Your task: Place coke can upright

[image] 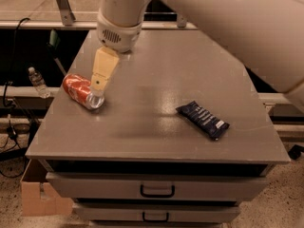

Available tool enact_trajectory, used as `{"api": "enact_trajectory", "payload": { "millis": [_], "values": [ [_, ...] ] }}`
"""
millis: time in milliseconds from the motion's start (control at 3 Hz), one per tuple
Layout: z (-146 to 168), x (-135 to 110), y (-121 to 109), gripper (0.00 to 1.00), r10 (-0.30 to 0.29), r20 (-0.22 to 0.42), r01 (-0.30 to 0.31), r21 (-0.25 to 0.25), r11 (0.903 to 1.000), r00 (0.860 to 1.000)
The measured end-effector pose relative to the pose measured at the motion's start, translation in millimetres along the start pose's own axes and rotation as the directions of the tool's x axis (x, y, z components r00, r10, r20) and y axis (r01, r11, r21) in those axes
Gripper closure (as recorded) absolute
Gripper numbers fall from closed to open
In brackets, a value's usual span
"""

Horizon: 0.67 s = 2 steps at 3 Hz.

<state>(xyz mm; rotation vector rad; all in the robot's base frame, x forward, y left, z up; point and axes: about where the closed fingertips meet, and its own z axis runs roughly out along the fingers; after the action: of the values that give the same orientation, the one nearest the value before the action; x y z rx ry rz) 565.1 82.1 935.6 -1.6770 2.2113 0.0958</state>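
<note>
Well above the left part of the grey table: cream hand on a white arm, tip in front of the near silver end of the coke can only in the view. Open, closed or gripping: impossible to tell from this angle. Red can on its side near the table's left edge, silver end pointing front-right. Well apart to the right, flat on the table: 1 dark blue snack wrapper. Below, 2 drawers with dark handles; at floor left, a cardboard box; beyond the left edge, a small plastic bottle.
</note>
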Motion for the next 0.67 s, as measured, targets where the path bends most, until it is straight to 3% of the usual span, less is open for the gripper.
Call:
{"api": "enact_trajectory", "payload": {
  "millis": [667],
  "values": [
    [56.7,-45.8,-8.5,0.00,0.124,-0.086,-0.126,-0.011,0.9920,0.988]
  ]
}}
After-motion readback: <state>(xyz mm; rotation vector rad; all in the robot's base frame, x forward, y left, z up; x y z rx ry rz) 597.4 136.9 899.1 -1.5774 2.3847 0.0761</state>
